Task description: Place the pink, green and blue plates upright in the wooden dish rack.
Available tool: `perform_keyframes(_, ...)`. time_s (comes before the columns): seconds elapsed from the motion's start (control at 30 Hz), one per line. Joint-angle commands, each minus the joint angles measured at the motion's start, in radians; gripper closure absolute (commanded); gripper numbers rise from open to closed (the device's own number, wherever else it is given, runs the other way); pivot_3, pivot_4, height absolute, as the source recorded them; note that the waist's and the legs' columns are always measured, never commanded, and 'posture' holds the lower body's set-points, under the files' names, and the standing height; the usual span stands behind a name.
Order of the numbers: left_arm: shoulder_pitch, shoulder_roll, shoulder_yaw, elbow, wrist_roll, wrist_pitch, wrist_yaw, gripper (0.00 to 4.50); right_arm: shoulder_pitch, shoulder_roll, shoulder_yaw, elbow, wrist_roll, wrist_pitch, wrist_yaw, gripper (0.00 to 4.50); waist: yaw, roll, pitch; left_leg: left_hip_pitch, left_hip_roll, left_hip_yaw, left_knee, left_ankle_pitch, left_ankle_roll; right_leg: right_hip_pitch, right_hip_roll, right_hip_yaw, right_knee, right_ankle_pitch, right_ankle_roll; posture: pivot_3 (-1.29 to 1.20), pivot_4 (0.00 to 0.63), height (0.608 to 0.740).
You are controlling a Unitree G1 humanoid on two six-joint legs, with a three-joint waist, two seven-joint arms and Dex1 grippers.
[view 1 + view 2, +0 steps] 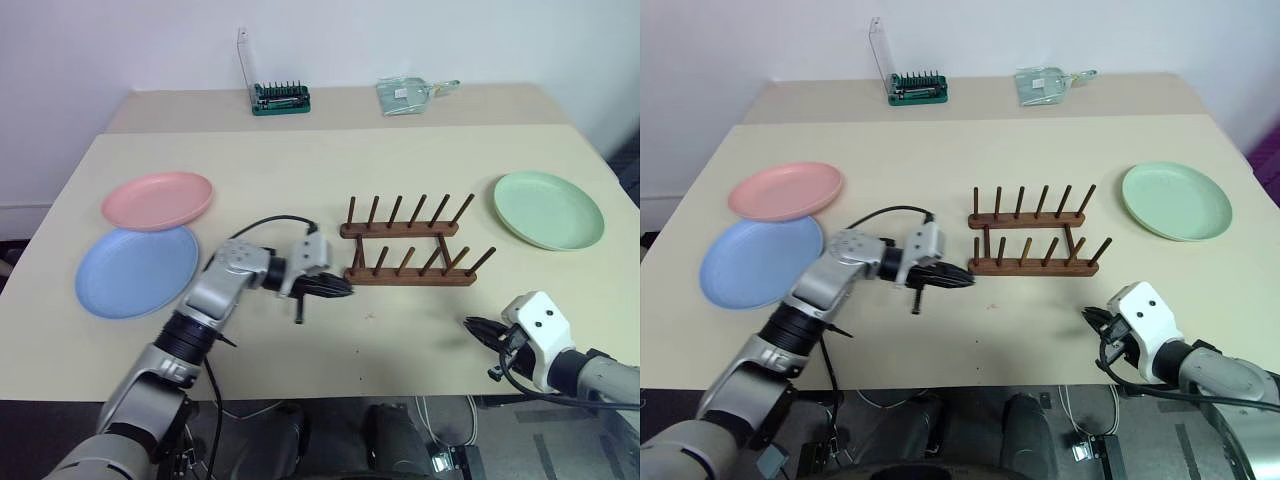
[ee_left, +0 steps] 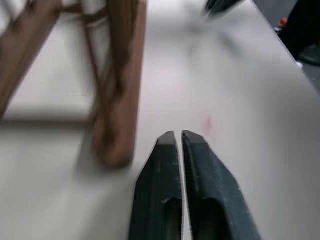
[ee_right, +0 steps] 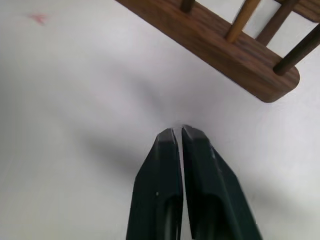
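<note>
The wooden dish rack (image 1: 408, 245) stands empty at the middle of the table. A pink plate (image 1: 157, 199) lies flat at the left, its near rim over the blue plate (image 1: 137, 270) in front of it. The green plate (image 1: 548, 208) lies flat at the right. My left gripper (image 1: 340, 287) is shut on nothing, just off the rack's left end (image 2: 117, 90), pointing right. My right gripper (image 1: 476, 325) is shut and empty near the table's front edge, in front of the rack's right end (image 3: 260, 75).
A green tray of screwdriver bits (image 1: 281, 98) with a clear lid and a clear plastic packet (image 1: 408, 95) sit at the far edge of the table. A black cable (image 1: 270, 224) loops over my left wrist.
</note>
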Motion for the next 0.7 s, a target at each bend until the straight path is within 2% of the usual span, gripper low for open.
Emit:
perform_keyframes(0.03,0.035,-0.018,-0.064,-0.051,0.1,0.047,0.132,4.05,-0.082,-0.019,0.068,0.074,-0.087,-0.023,-0.03,4.46,-0.004,0.0,0.0,0.0,0.0,0.0,0.0,0.0,0.0,-0.001,0.0,0.0,0.0,0.0,0.0,0.0,0.15,0.74)
perform_keyframes(0.33,0.031,-0.116,-0.06,0.031,0.224,0.148,0.432,4.05,-0.341,0.0,0.19,0.305,-0.2,-0.031,-0.067,4.46,0.001,-0.004,-0.002,0.002,0.001,0.001,0.001,0.0,-0.001,0.002,0.001,0.001,0.0,0.001,0.001,0.0,0.15,0.74)
perform_keyframes(0.7,-0.053,-0.157,-0.027,0.179,0.214,0.103,0.546,4.05,-0.551,0.047,0.27,0.515,-0.282,-0.135,-0.079,4.46,-0.002,-0.004,-0.003,0.002,0.001,0.001,0.001,0.001,-0.001,0.001,0.001,0.001,0.001,0.001,0.001,0.0,0.15,0.74)
